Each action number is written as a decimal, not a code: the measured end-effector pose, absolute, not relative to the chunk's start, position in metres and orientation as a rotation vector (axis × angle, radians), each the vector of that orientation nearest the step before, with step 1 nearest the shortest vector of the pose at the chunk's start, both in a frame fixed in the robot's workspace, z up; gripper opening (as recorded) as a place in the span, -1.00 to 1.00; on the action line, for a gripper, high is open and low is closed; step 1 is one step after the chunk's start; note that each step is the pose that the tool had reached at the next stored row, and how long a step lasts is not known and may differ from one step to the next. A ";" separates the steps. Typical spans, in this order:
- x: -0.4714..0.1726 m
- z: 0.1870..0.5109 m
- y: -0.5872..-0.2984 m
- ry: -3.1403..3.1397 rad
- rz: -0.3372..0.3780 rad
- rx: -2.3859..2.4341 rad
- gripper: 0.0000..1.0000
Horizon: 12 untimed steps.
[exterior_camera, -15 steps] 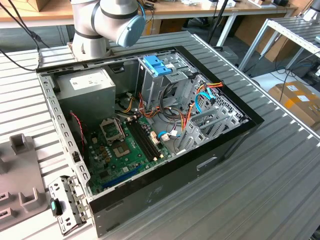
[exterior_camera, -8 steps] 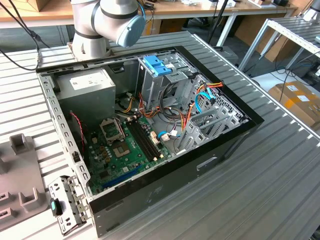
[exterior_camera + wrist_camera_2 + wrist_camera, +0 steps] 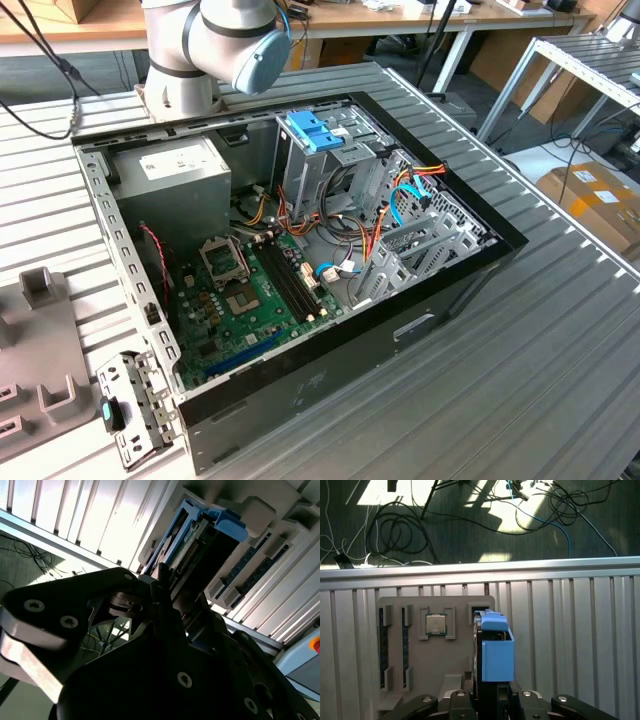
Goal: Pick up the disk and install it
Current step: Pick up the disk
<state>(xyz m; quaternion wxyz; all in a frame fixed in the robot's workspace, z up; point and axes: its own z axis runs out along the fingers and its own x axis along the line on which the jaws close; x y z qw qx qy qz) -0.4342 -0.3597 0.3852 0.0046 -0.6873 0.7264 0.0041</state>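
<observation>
In both wrist views the disk point(image 3: 494, 652) point(image 3: 197, 535), a dark drive in a light blue plastic carrier, stands on its edge over a grey holder plate point(image 3: 435, 660). My gripper point(image 3: 492, 696) point(image 3: 161, 596) reaches it from the near end. Its dark fingers sit tight on either side of the disk's end, shut on it. In the exterior view the open computer case point(image 3: 480, 262) lies on the ribbed metal table, and the arm's base joint point(image 3: 240, 35) stands behind it.
The holder plate also carries a processor chip point(image 3: 435, 624) and memory sticks point(image 3: 382, 647). Inside the case are a grey power-supply box point(image 3: 175, 170), a green motherboard point(image 3: 250, 300), a metal drive cage with a blue latch point(image 3: 315, 130) and loose cables point(image 3: 415, 190). Cables point(image 3: 395, 535) lie on the floor beyond the table edge.
</observation>
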 end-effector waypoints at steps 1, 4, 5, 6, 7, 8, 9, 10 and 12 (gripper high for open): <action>-0.434 0.387 -0.360 2.275 0.013 -2.153 -0.30; -0.434 0.392 -0.360 2.275 0.013 -2.153 -0.30; -0.434 0.394 -0.360 2.275 0.013 -2.153 -0.30; -0.434 0.396 -0.360 2.275 0.013 -2.153 -0.30; -0.434 0.398 -0.360 2.275 0.013 -2.153 -0.30; -0.434 0.400 -0.360 2.275 0.013 -2.153 -0.30; -0.434 0.401 -0.360 2.275 0.013 -2.153 -0.30; -0.434 0.403 -0.360 2.275 0.013 -2.153 -0.30; -0.434 0.406 -0.360 2.275 0.012 -2.153 -0.30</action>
